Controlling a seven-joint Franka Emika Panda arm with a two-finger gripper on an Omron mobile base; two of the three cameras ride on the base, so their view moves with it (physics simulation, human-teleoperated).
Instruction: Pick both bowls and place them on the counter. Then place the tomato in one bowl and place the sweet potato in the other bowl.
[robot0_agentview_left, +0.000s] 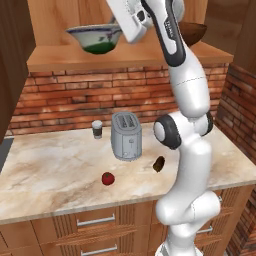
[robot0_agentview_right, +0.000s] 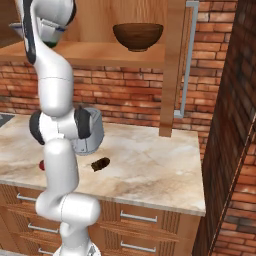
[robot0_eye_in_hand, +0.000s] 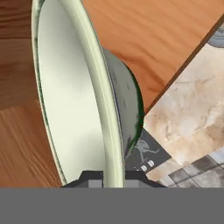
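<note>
Up above the wooden shelf (robot0_agentview_left: 125, 57), the white and green bowl (robot0_agentview_left: 95, 37) hangs clear of the board, the gripper (robot0_eye_in_hand: 114, 177) pinching its rim, one finger inside the pale wall and one outside. From the hand view that rim runs straight up from six o'clock, the bowl seen edge-on. Over at three o'clock of it on the same shelf sits the dark brown bowl (robot0_agentview_right: 137, 36), upright and untouched. Down on the marble counter (robot0_agentview_left: 50, 175), the tomato (robot0_agentview_left: 108, 178) rests near the front edge at about seven o'clock of the toaster (robot0_agentview_left: 126, 136). The sweet potato (robot0_agentview_left: 159, 164) lies at four o'clock of the toaster, well apart from the tomato. A small shaker (robot0_agentview_left: 97, 129) stands at the toaster's nine o'clock, near the brick wall (robot0_agentview_left: 75, 95).
</note>
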